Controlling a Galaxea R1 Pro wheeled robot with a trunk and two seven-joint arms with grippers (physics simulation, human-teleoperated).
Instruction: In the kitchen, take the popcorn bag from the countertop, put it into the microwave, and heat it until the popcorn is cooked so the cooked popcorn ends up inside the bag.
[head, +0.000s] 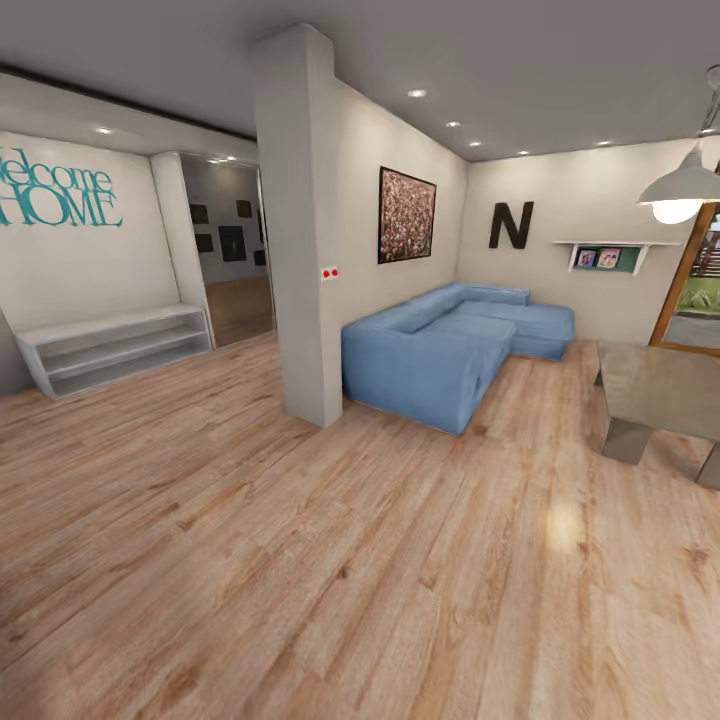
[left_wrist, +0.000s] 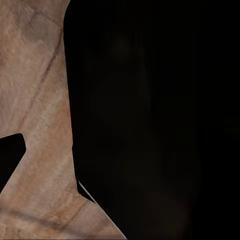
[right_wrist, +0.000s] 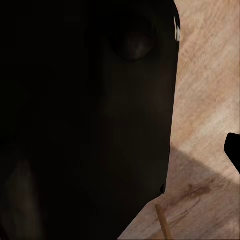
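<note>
I am in a living room, and the popcorn bag, the microwave, the countertop and the popcorn are out of view. In the left wrist view a large black body (left_wrist: 150, 120) covers most of the picture, with wooden floor (left_wrist: 35, 100) beside it. The right wrist view has a similar dark mass (right_wrist: 85, 120) over wooden floor (right_wrist: 210, 100). A small black tip (left_wrist: 10, 155) and another (right_wrist: 234, 152) poke in at the edges. I cannot tell how the jaws stand.
Wide wooden floor (head: 300, 560) stretches ahead. A white pillar (head: 300, 230) stands in the middle, with a blue corner sofa (head: 450, 350) behind it to the right. A low white shelf (head: 115, 345) and a doorway (head: 235, 280) are at the left, and a grey table (head: 660, 385) at the right.
</note>
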